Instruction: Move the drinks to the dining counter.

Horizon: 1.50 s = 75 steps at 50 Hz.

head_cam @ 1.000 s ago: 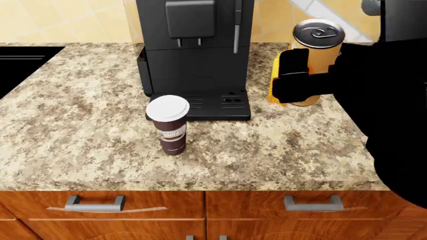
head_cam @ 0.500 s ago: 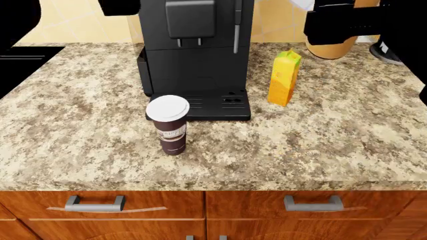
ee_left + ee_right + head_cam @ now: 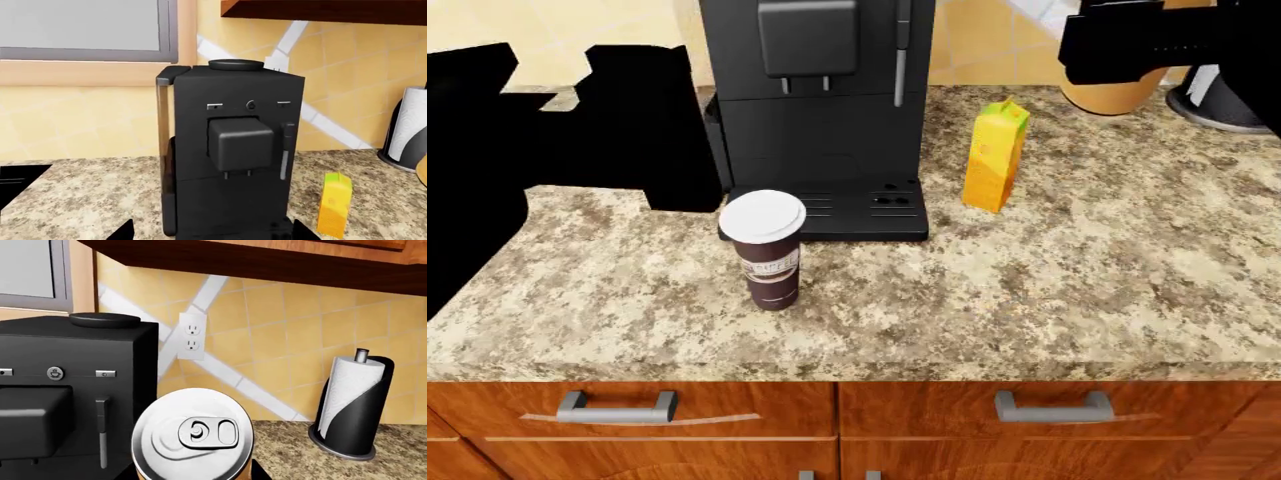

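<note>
At the far left of the head view the left arm is a large black shape over the speckled beige granite bench (image 3: 1054, 290). Its hand (image 3: 647, 150) is near the left side of the tall black coffee machine (image 3: 814, 110), and I cannot tell if it is open or closed, because it shows only as a dark outline; nothing is seen in it.

Next, the dark brown paper cup with the white lid (image 3: 769, 248) stands upright on the bench, just in front of the machine's drip tray, apart from both hands.

Right of the machine, the yellow-orange gable-top juice carton (image 3: 996, 155) stands upright on the bench too, free of any hand.

At the far right, the right hand (image 3: 1134, 50) is closed around the tall orange-yellow can with the silver top (image 3: 1114, 95). The can looks lifted above the bench, near the black holder with the white paper towel roll (image 3: 350, 405). In the right wrist view the silver top is directly below the camera.

The dining counter is not in any view. So I judge the task is at its beginning: 1 of 3 drinks is gripped and raised but not delivered, and 2 remain on the bench untouched. The can must be carried over and set down, then the cup and the carton must follow.
</note>
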### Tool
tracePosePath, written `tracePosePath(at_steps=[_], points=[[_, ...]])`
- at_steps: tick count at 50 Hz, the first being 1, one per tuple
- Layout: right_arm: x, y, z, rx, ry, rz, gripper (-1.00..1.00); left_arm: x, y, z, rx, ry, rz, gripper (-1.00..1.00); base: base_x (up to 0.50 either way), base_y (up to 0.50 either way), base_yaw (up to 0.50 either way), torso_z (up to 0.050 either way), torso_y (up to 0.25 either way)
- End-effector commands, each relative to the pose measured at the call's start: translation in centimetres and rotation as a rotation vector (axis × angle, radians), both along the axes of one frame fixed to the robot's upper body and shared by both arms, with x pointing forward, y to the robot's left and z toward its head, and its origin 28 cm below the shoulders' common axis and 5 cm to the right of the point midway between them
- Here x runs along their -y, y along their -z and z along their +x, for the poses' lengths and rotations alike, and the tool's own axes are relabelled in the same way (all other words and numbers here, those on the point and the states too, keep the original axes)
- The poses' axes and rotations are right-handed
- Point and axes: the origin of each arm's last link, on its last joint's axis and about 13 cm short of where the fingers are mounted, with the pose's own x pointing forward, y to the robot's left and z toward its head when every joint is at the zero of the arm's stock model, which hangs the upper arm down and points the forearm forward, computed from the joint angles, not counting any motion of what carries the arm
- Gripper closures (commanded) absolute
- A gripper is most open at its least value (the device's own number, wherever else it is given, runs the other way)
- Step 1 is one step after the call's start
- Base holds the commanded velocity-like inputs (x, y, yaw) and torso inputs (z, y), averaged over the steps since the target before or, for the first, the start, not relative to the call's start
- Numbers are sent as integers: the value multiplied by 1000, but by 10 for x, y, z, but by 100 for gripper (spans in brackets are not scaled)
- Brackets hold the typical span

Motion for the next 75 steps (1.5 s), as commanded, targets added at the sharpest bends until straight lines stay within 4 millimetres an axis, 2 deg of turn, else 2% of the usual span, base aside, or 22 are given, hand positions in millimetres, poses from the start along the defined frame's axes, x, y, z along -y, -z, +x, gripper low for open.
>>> tracePosePath(at_steps=[1, 17, 31, 36, 50, 61, 75], points=[[2, -2, 0, 15, 15, -8, 100, 2, 9, -13, -50, 44, -9, -100, 0, 0, 0, 0, 0], [3, 1, 1, 6, 21, -9, 100, 2, 24, -35, -137, 124, 36, -100, 0, 0, 0, 0, 1], [3, 2, 3, 3, 21, -10, 100, 8, 39, -37, -206, 173, 43, -100, 0, 0, 0, 0, 0], [3, 2, 3, 4, 23, -9, 100, 10, 43, -34, -221, 180, 41, -100, 0, 0, 0, 0, 0], [2, 3, 5, -1, 13, -11, 100, 21, 66, -7, -252, 150, 70, -100, 0, 0, 0, 0, 1], [3, 2, 6, 1, 11, -11, 100, 30, 74, -3, -291, 183, 76, -100, 0, 0, 0, 0, 0], [2, 2, 5, 2, 10, -11, 100, 31, 77, -1, -303, 163, 73, -100, 0, 0, 0, 0, 1]])
